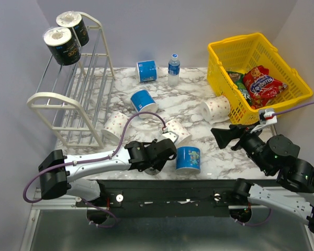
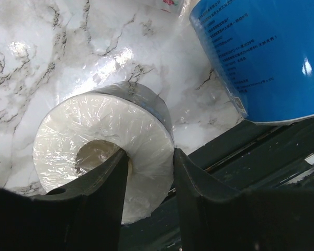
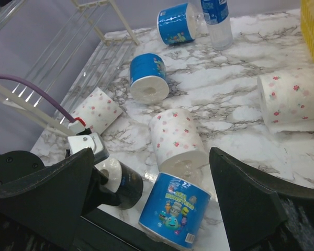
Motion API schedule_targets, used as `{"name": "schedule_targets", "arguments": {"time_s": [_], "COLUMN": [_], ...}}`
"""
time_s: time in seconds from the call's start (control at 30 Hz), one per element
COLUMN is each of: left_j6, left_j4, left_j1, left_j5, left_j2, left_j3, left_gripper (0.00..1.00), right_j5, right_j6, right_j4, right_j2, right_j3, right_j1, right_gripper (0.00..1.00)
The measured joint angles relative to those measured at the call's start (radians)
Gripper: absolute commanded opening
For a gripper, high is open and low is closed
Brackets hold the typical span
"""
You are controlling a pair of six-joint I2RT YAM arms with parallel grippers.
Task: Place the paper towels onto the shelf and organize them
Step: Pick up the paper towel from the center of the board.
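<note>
Since the jaws straddle just one wall of the black-wrapped paper towel roll with white ends (image 2: 94,123), we fear it may pivot or slip from its glossy film and drop off the near edge of the marbled table (image 1: 199,99). Low, left of centre in the overhead view, the left claw (image 2: 150,157) stands narrow, one finger in the core, one outside; whether it pinches, we cannot tell.
</note>
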Motion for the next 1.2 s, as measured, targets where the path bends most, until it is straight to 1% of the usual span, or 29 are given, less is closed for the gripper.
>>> {"name": "schedule_targets", "arguments": {"time_s": [0.1, 0.2, 0.33, 0.4, 0.5, 0.53, 0.6, 0.63, 0.73, 0.87, 1.0, 1.07, 1.2], "left_j6": [-0.005, -0.01, -0.019, -0.023, -0.027, -0.029, -0.031, -0.03, -0.039, -0.048, -0.051, -0.044, 0.011], "left_j4": [-0.003, -0.008, -0.027, -0.032, -0.033, -0.032, -0.032, -0.032, -0.038, -0.089, -0.156, -0.198, -0.259], "left_j1": [0.0, 0.0, 0.0, 0.0, 0.0, 0.0, 0.0, 0.0, -0.002, -0.006, -0.006, -0.006, -0.006], "left_j5": [-0.001, -0.007, -0.023, -0.027, -0.03, -0.031, -0.034, -0.036, -0.048, -0.086, -0.143, -0.18, -0.284], "left_j2": [0.0, 0.0, 0.0, 0.0, 0.0, 0.0, 0.0, 0.0, 0.0, 0.0, -0.002, -0.003, -0.002], "left_j3": [0.0, 0.0, 0.0, 0.0, -0.003, -0.004, -0.006, -0.006, -0.004, 0.016, 0.09, 0.167, 0.376], "left_gripper": [0.59, 0.64, 0.7, 0.7, 0.65, 0.59, 0.54, 0.47, 0.38, 0.38, 0.36, 0.34, 0.33], "right_j5": [0.0, 0.0, 0.0, 0.0, 0.0, 0.0, 0.0, 0.0, 0.0, 0.0, 0.0, 0.0, 0.0], "right_j6": [0.0, 0.0, 0.001, 0.001, 0.002, 0.003, 0.005, 0.006, 0.007, 0.007, 0.007, 0.006, 0.002], "right_j4": [0.0, 0.0, 0.0, 0.0, 0.0, 0.0, 0.0, 0.0, 0.0, 0.0, 0.0, 0.0, -0.001], "right_j2": [-0.013, -0.023, -0.03, -0.03, -0.03, -0.029, -0.029, -0.029, -0.029, -0.029, -0.029, -0.029, -0.023], "right_j3": [-0.002, -0.004, -0.005, -0.006, -0.006, -0.006, -0.006, -0.006, -0.006, -0.006, -0.006, -0.005, 0.01], "right_j1": [0.0, 0.0, 0.0, 0.0, 0.0, 0.0, 0.0, 0.0, 0.0, 0.0, 0.0, 0.0, 0.0], "right_gripper": [1.0, 1.0, 1.0, 1.0, 1.0, 1.0, 1.0, 1.0, 1.0, 1.0, 1.0, 1.0, 1.0]}}
